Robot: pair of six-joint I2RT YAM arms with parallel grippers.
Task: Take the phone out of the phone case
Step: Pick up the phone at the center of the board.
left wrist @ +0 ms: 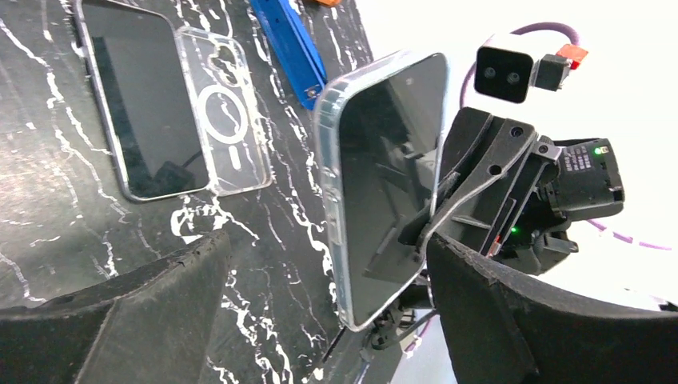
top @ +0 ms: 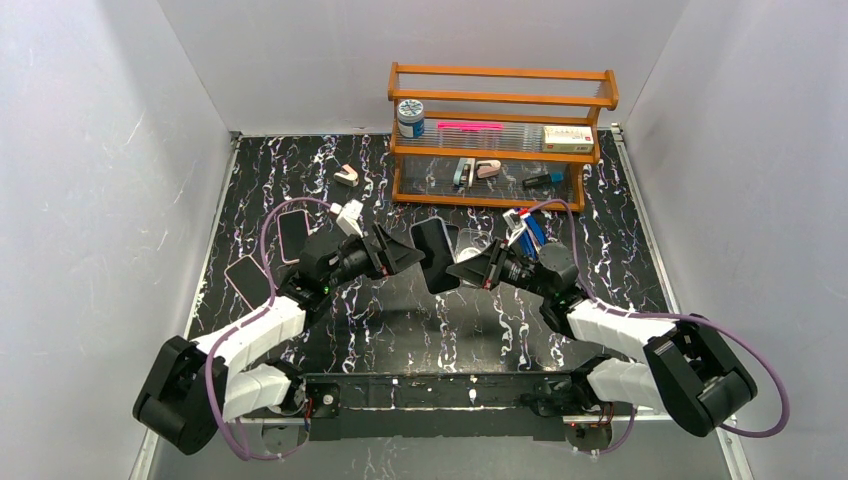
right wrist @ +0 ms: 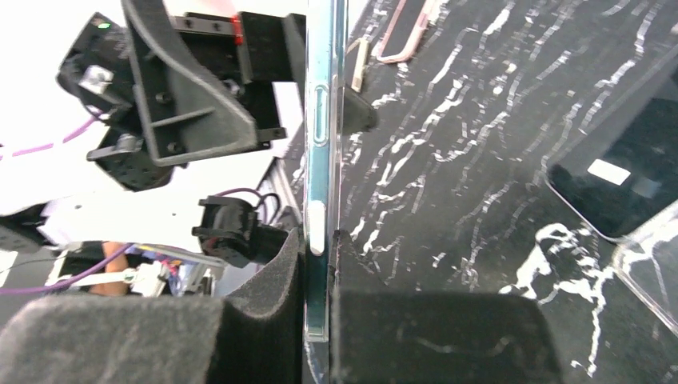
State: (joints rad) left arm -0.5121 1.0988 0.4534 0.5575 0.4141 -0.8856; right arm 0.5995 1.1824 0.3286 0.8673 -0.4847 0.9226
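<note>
Black marbled desk, white-veined, with white walls on three sides. Item one: phone, dark screen, seated in its clear phone case, held on edge above the middle of the desk, clear of the surface. Right tool: clamped on the cased phone, one foam pad on each flat face, near one end of it. Left tool: fingers set wide apart, the cased phone standing ahead and between them; whether either pad touches it cannot be told. Item two: second dark phone, flat on the desk, with an empty clear case bearing a ring mark lying against its side. Item three: blue bar-shaped object, flat on the desk beyond the clear case. Item four: two further phones, flat near the left edge. Item five: orange wooden rack at the back, carrying a jar and a small box on its upper shelf.
</note>
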